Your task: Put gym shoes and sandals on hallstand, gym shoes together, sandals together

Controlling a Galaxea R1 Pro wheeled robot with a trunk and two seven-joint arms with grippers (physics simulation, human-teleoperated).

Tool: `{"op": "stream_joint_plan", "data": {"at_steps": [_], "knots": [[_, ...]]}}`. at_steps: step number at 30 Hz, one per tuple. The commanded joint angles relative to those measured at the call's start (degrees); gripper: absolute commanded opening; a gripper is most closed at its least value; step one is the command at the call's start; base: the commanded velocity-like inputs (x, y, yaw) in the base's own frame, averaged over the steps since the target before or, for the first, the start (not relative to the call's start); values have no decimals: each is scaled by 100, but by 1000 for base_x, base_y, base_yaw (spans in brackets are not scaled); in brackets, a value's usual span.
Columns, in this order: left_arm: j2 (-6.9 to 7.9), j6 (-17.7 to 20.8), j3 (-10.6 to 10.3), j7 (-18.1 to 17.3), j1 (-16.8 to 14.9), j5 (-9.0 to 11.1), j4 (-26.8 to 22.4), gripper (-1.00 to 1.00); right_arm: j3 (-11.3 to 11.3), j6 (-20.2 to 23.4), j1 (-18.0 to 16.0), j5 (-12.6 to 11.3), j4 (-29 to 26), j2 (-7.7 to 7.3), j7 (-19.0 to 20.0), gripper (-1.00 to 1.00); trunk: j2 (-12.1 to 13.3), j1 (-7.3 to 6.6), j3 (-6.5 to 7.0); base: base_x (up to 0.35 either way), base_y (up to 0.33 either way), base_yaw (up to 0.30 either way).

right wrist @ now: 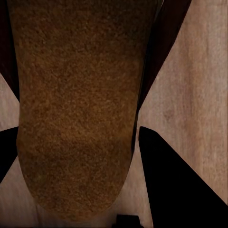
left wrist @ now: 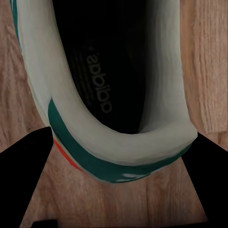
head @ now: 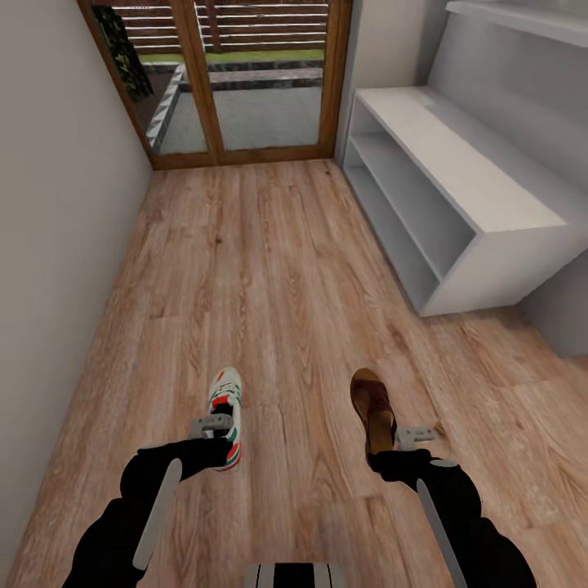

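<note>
Shoes come first in the head view. One gym shoe sits at the left gripper, and one sandal sits at the right gripper. Both are low over the corridor floor; I cannot tell if they touch it or hang just above. The hallstand stands ahead on the right, well apart from both, with a flat grey top and open shelves under it. I think the step now is to carry these two over to it. To do that well, each arm should lift straight up, keep its shoe level, and go slowly so nothing slips. The gym shoe should land where its twin can sit beside it, and the sandal should get its own spot with room for the other sandal.

Left wrist view next. The gym shoe is white with a green stripe and a bit of red, and dark inside. Its heel sits between the two dark fingers, one on each side. They look pressed against it, so the jaws seem clamped on the heel.

Right wrist view last. The sandal shows a fuzzy tan-brown footbed with dark edges. One dark finger is near its side with a thin strip of floor between. The jaws look apart around the heel; I cannot tell if they grip it.
</note>
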Motion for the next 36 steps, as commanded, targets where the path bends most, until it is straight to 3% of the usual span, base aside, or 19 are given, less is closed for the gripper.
{"op": "stream_joint_plan", "data": {"at_steps": [1,36], "knots": [[-1,23,1,8,-3,26,-4,-100,2,30,-3,-12,-8,1,-16,-100,-1,2,6,282,240,0],[-11,23,1,8,-3,28,1,-100,2,30,-1,-12,-8,-1,-16,-100,-1,2,316,314,173,0]]}}
